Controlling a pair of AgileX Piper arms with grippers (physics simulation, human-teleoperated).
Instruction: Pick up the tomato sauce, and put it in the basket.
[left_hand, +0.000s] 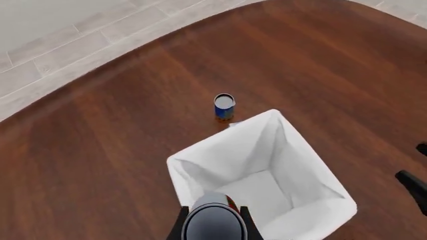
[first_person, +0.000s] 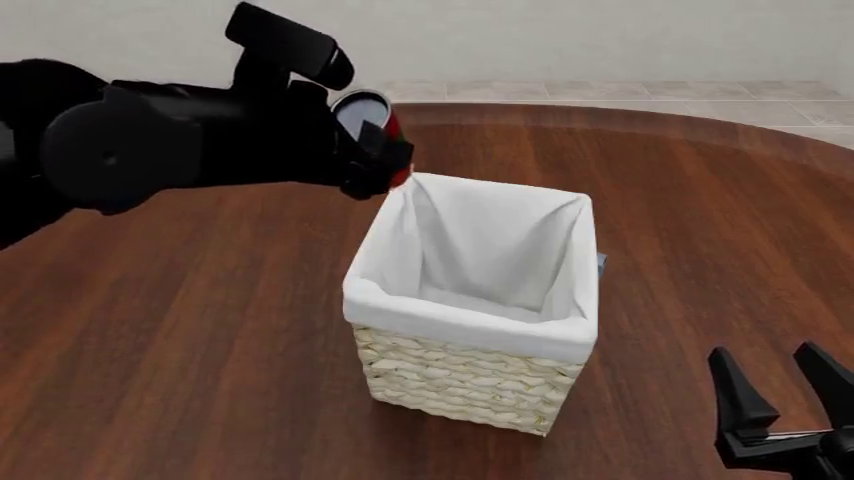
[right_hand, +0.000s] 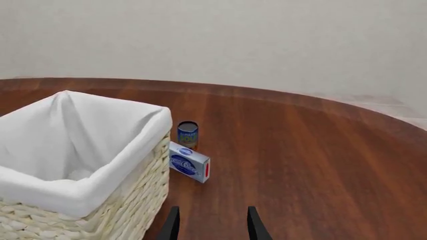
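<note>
Nearest us, our right gripper (first_person: 781, 400) rests low over the table (first_person: 174, 330) with its jaws spread and nothing in them. Beyond it stands the basket (first_person: 467, 372), and above its far-left rim our left gripper (first_person: 380, 160) clenches the tomato sauce (first_person: 364, 108).

We count one basket (first_person: 470, 375), woven and lined with white cloth, standing on one wooden table (first_person: 174, 330). We see two cans in all: one red can (first_person: 368, 112) held up in the left gripper (first_person: 378, 150) at the basket's far left corner, and one blue can (right_hand: 187, 135) standing on the table beyond the basket. We find one small blue and white box (right_hand: 189, 168) lying beside the basket, near the blue can. We count two grippers, the second being the right gripper (first_person: 781, 405), each with two fingers.
</note>
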